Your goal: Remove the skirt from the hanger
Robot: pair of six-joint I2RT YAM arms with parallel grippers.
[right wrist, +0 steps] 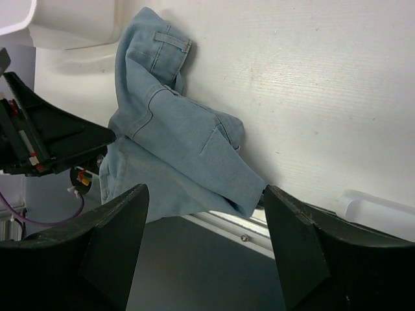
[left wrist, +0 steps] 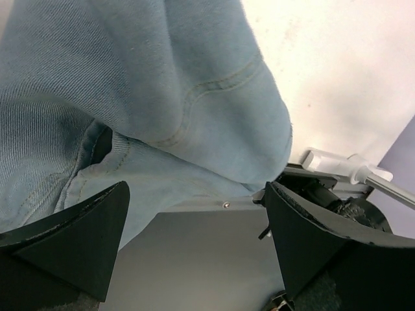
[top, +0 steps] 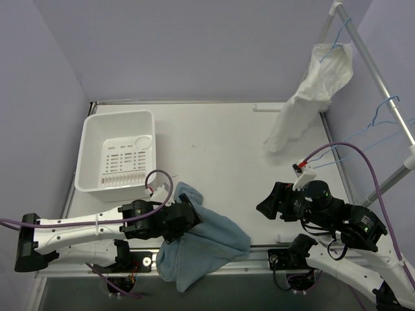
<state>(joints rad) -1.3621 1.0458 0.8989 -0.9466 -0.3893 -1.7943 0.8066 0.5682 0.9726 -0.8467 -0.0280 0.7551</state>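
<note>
The denim skirt [top: 209,243] lies in a rumpled heap on the table [top: 214,149], at its near edge and left of the middle; part of the cloth hangs over that near edge; one narrow end of it reaches away towards the white basket [top: 87,149], which stands at the far left. The left gripper [top: 191,214] sits low at the skirt's left side, its fingers spread wide apart; from its own camera the folds of the skirt [left wrist: 162,84] fill the space just ahead of the left gripper [left wrist: 194,194], yet nothing is clamped between the fingers; whether a fingertip touches the cloth I cannot tell. The right gripper [top: 269,202] hangs above bare table on the right, well apart from the skirt and turned towards it; its fingers stand apart and hold nothing; its camera looks past the right gripper [right wrist: 206,194] at the skirt [right wrist: 175,142], with its waistband and a belt loop at the far end. Along the right side runs a metal rack [top: 376,71]; a white garment [top: 311,91] hangs from its far end, and blue wire hangers [top: 382,113] hang nearer along the rail.
</note>
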